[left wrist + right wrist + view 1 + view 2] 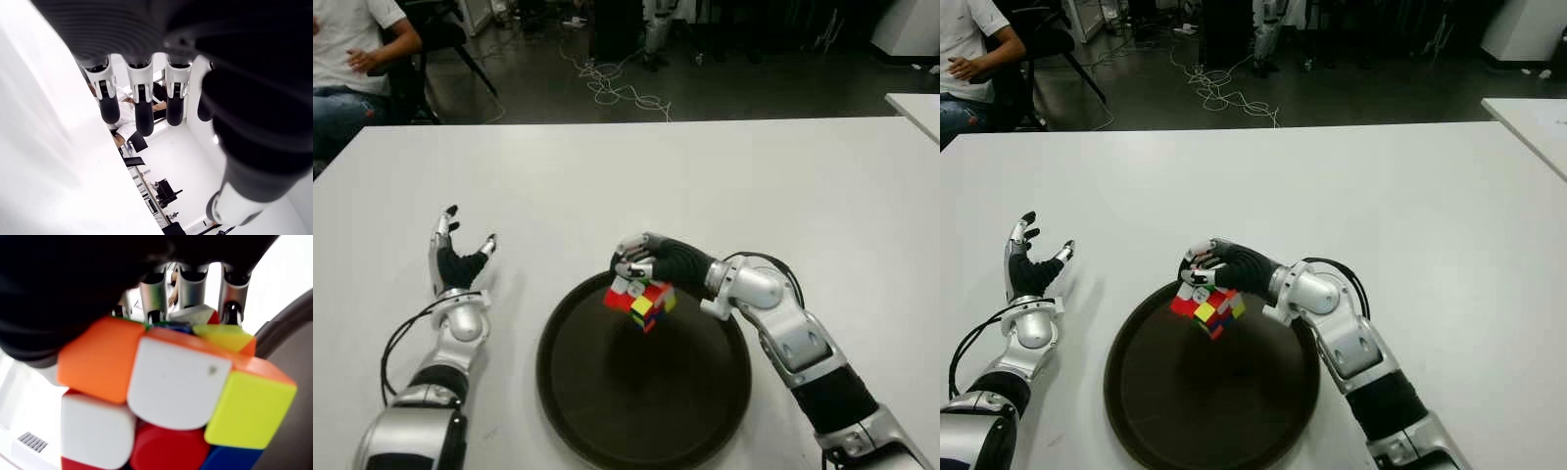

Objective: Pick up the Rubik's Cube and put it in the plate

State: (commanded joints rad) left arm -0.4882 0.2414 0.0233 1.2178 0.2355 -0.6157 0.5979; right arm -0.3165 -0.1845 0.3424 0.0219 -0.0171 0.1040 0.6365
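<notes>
The Rubik's Cube (pixel 641 304), with red, yellow and blue faces showing, hangs over the far part of the round dark plate (pixel 607 411), held from above by my right hand (pixel 636 266). The right wrist view shows the cube (pixel 171 396) filling the frame, with fingers (pixel 188 289) curled over its far side. It looks slightly above the plate's surface; contact cannot be told. My left hand (pixel 458 257) shows to the left of the plate over the white table (pixel 705 186), fingers spread and nothing in it.
A person (pixel 352 59) in a white shirt sits on a chair beyond the table's far left corner. Cables (pixel 617 93) lie on the dark floor behind the table. Another white table's corner (pixel 915 108) shows at far right.
</notes>
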